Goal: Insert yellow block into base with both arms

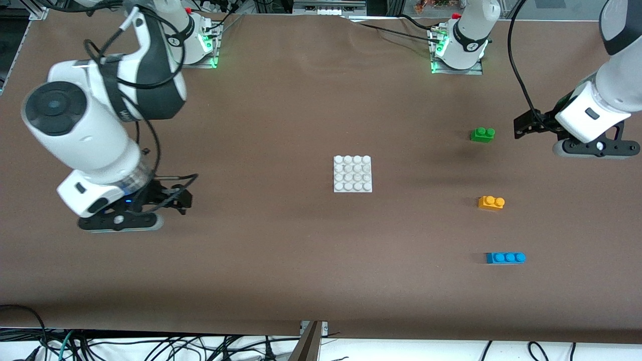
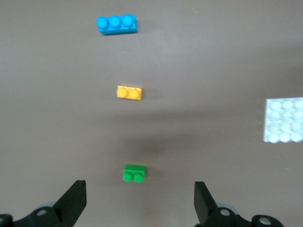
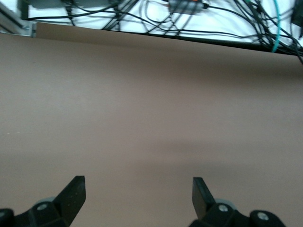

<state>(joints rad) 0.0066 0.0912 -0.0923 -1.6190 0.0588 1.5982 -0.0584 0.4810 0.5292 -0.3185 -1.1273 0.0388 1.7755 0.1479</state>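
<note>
The white base (image 1: 352, 173) sits mid-worktop; the green brick (image 1: 482, 134), yellow block (image 1: 491, 202) and blue brick (image 1: 505, 257) lie apart toward the left arm's end.

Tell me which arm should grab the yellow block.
Left. The left gripper, open, hangs at the bricks' end of the table, and its camera sees the yellow block. The right gripper, open, moves over bare table at the other end.

arms: both white w/ black joint bands
cables: black, looped along each arm
grippers: left gripper (image 1: 597, 148) & right gripper (image 1: 120, 220) black
bases: green lights
</note>
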